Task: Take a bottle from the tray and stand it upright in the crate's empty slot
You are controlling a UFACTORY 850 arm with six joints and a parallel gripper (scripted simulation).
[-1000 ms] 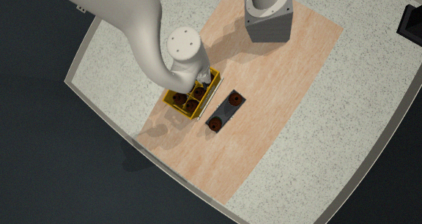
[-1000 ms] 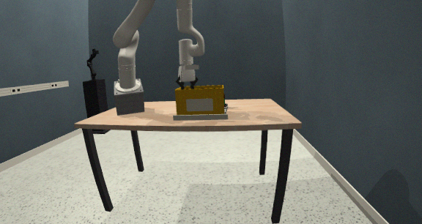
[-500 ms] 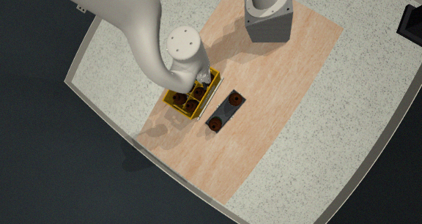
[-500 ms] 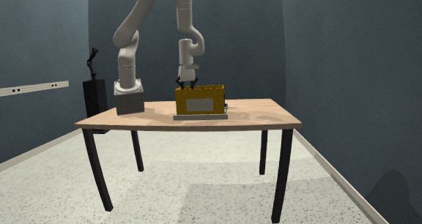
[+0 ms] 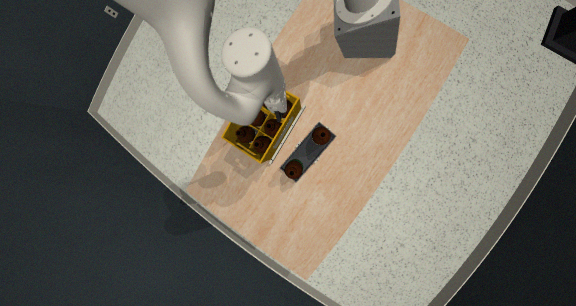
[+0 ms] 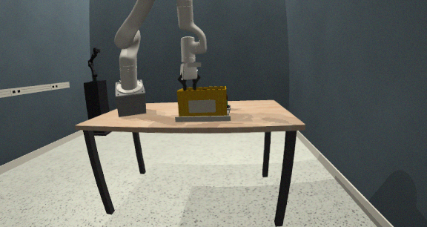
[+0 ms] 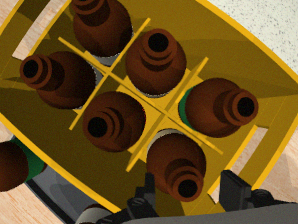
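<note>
The yellow crate stands on the wooden table, and every slot in it holds a brown bottle. My gripper is open just above the crate's corner slot. Its fingers stand on either side of the neck of the bottle that stands upright in that slot, with gaps showing. The dark tray lies beside the crate and holds two brown bottles, one at each end. One of them shows at the left edge of the wrist view.
The arm's grey base block stands at the table's left end. A flat grey slab lies along the foot of the crate. A black stand is beside the table on the left.
</note>
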